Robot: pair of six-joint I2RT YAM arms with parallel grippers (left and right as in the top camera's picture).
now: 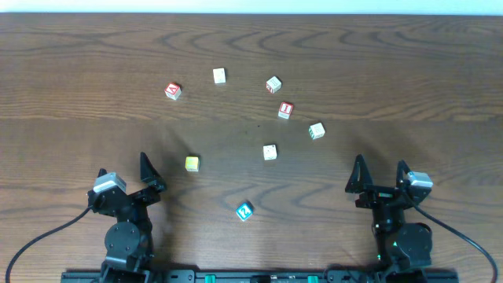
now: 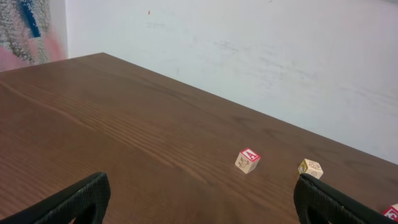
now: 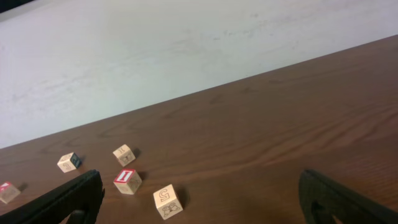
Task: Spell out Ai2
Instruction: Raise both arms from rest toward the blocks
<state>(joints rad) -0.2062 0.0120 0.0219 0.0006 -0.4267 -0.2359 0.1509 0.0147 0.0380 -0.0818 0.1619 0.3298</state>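
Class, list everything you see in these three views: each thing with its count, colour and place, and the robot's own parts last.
A block: 1, red and white, far left.
I block: 1, red and white, right of centre.
2 block: 1, blue, nearest the robot.
Yellow block: 1, yellow, left of centre.
Pale blocks: 4, cream or white, two far, one right, one central.
Table: 1, dark brown wood.
Left end effector: 1, black, open, near edge.
Right end effector: 1, black, open, near edge.
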